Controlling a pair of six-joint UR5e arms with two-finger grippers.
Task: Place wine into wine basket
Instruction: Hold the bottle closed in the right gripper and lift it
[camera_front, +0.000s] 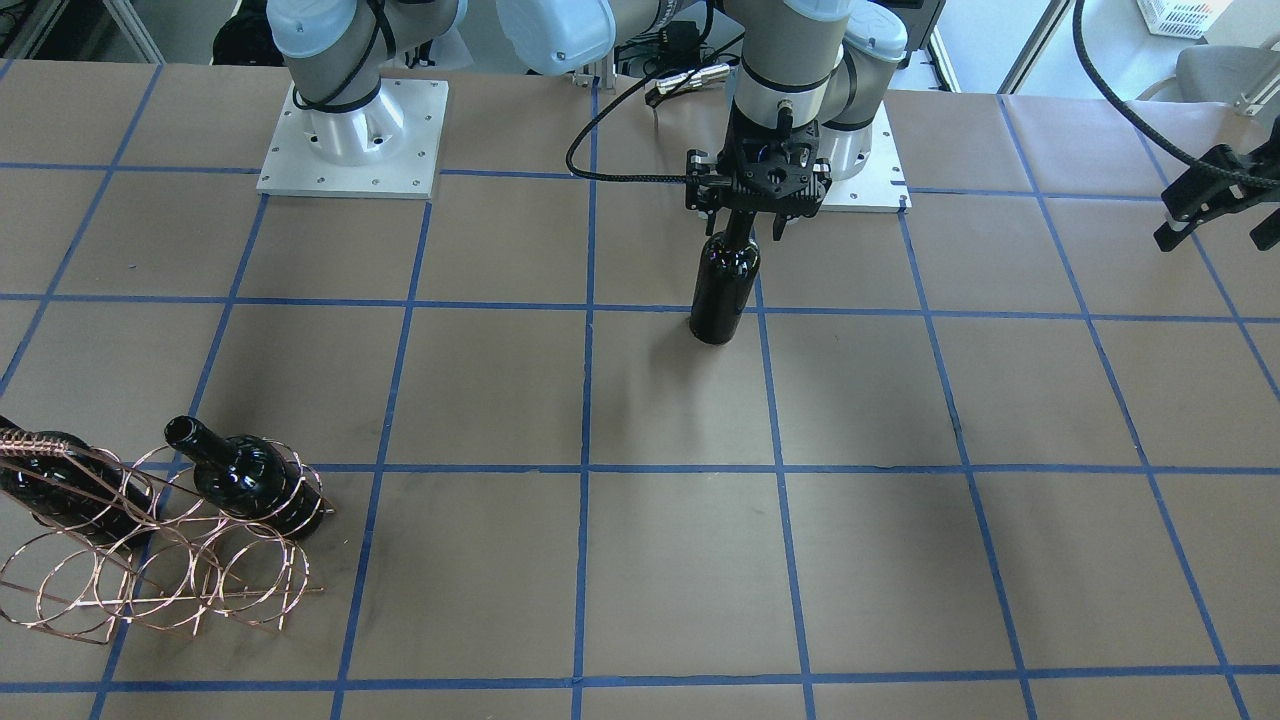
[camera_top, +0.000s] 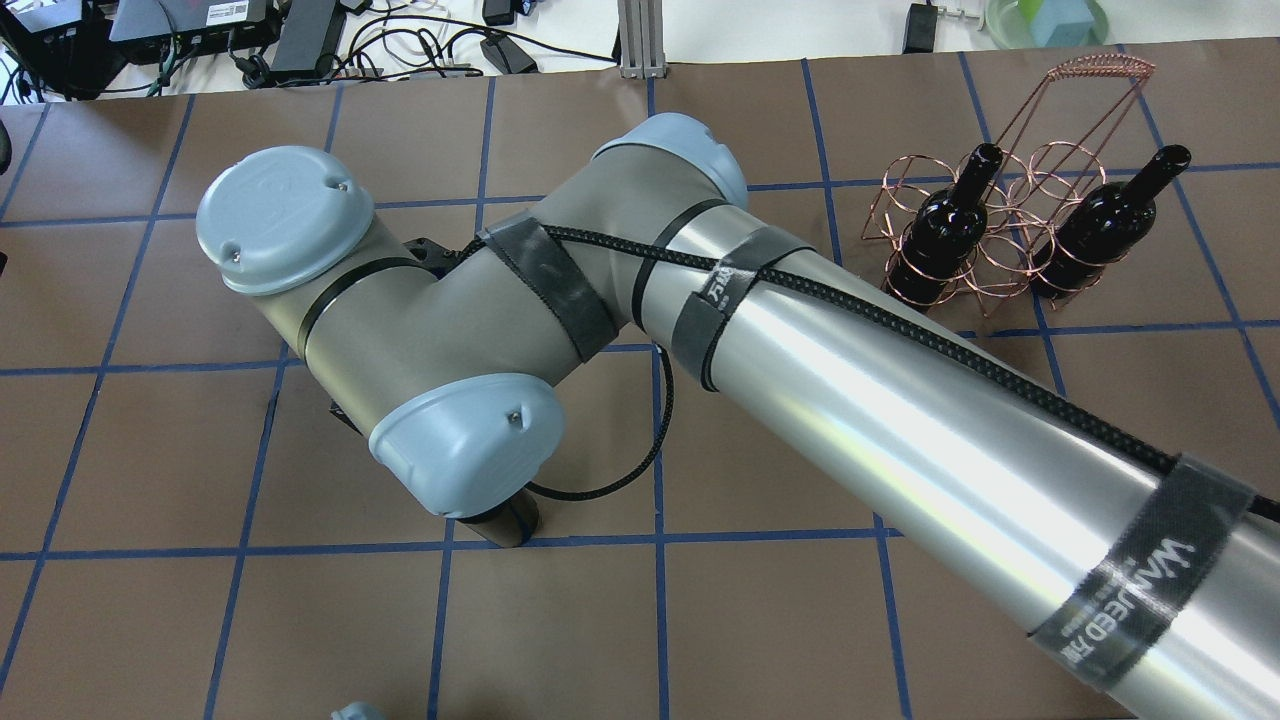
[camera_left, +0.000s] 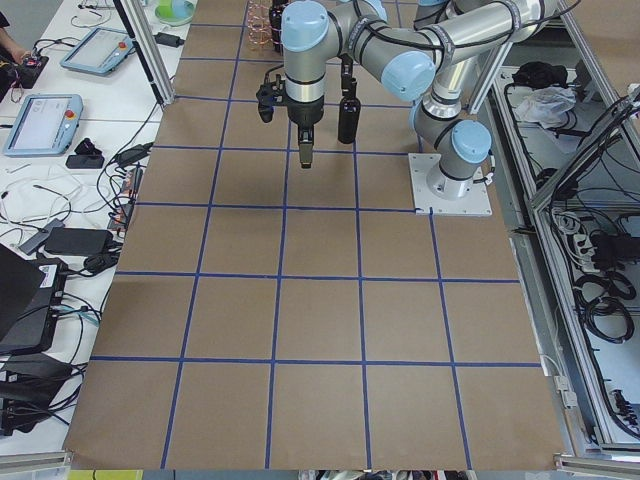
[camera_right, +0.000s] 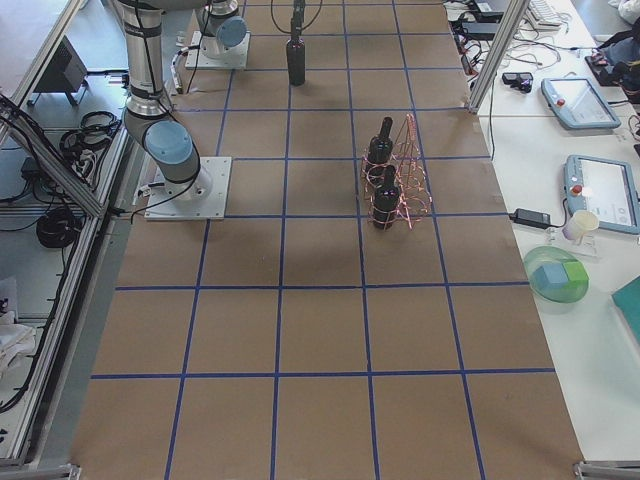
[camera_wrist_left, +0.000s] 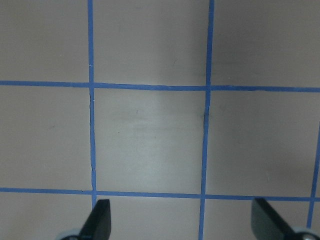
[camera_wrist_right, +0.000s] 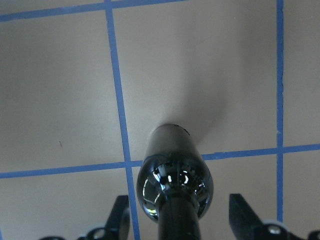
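A dark glossy wine bottle (camera_front: 723, 290) stands upright on the brown table, near the robot's base. My right gripper (camera_wrist_right: 180, 220) is straight above it and open. Its fingers (camera_wrist_right: 120, 215) sit either side of the neck with gaps showing. In the overhead view my right arm covers all but the bottle's foot (camera_top: 510, 525). The copper wire wine basket (camera_front: 150, 570) stands far off, by the table's operator-side edge on my right, and two like bottles (camera_front: 255, 480) (camera_front: 60, 490) lean in its loops. My left gripper (camera_wrist_left: 182, 220) hangs open over bare table, holding nothing.
Blue tape lines divide the brown table (camera_front: 680, 560) into squares. Two arm base plates (camera_front: 350, 150) sit at the robot's edge. A black cable (camera_front: 610, 170) loops by the right wrist. Tablets and cables lie on side benches (camera_left: 60, 120).
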